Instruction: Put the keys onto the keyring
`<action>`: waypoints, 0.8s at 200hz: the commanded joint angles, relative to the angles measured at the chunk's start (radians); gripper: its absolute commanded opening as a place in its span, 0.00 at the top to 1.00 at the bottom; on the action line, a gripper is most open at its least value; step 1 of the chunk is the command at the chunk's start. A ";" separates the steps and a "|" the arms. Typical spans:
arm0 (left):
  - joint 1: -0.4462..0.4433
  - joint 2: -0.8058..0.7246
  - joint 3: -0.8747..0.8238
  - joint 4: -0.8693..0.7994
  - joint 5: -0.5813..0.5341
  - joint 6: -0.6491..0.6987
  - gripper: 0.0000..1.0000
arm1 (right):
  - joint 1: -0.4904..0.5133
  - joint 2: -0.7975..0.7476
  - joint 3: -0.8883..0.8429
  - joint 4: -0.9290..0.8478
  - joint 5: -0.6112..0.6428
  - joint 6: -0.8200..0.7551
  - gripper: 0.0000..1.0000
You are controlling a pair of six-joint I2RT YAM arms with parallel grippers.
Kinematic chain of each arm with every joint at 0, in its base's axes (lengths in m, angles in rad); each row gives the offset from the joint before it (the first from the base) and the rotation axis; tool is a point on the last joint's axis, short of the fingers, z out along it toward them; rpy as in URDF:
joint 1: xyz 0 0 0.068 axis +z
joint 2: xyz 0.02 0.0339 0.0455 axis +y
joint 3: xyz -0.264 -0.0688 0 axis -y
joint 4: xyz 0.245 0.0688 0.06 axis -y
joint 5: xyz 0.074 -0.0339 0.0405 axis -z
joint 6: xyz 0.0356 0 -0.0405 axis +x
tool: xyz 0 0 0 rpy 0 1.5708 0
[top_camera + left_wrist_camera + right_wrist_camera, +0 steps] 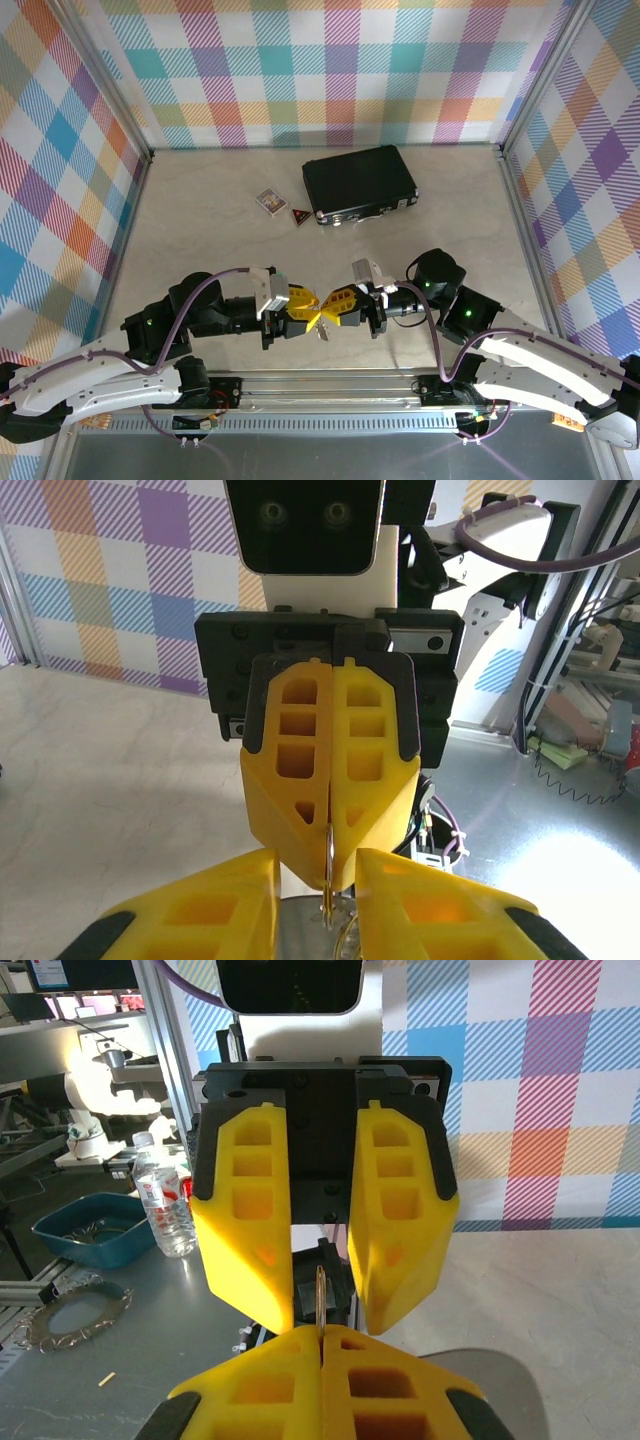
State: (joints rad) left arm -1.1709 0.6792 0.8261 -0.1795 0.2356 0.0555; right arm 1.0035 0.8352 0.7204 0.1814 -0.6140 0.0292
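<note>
Both arms reach in toward each other over the near part of the tabletop (200,240), at about 6 o'clock in the overhead view, so that the yellow fingers meet tip to tip.

The right gripper (329,820) has its two fingers pressed flat together, and a thin metal loop, the keyring (328,854), is pinched edge-on in the seam between them. The loop sticks out of the fingertips toward the other arm, held up in the air.

The left gripper (325,1310) faces it with its fingers (250,1230) partly open. One finger stands at 9 o'clock and one at 3 o'clock of the ring, and neither touches it. The ring's free edge sits in the gap between them.

From overhead, a small silvery bit (322,332) hangs just below the spot where the fingertips meet. It is too small to tell whether it is part of the ring or a key.

At 12 o'clock from the grippers, well apart from them, a black case (360,184) lies flat toward the back of the tabletop. A small red triangular tag (300,214) sits just beside its near left corner. A little patterned card box (270,202) lies at 9 o'clock of the tag.
</note>
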 commanded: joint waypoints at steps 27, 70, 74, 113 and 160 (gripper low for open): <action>-0.010 -0.001 -0.006 0.056 0.033 -0.013 0.85 | 0.012 -0.019 -0.014 0.066 -0.020 0.006 1.00; -0.010 -0.028 -0.013 0.051 0.022 -0.016 0.86 | 0.012 -0.025 -0.024 0.086 -0.011 0.013 1.00; -0.010 -0.029 -0.013 0.050 0.020 -0.016 0.86 | 0.012 -0.025 -0.023 0.088 -0.007 0.013 1.00; -0.009 -0.034 -0.023 0.054 0.015 -0.018 0.84 | 0.012 -0.033 -0.035 0.123 0.007 0.024 1.00; -0.010 -0.035 -0.025 0.057 0.027 -0.014 0.88 | 0.012 -0.024 -0.038 0.139 0.002 0.033 1.00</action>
State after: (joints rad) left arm -1.1709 0.6567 0.8082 -0.1638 0.2462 0.0444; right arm 1.0088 0.8211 0.6857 0.2489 -0.6060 0.0460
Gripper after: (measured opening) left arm 0.134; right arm 0.050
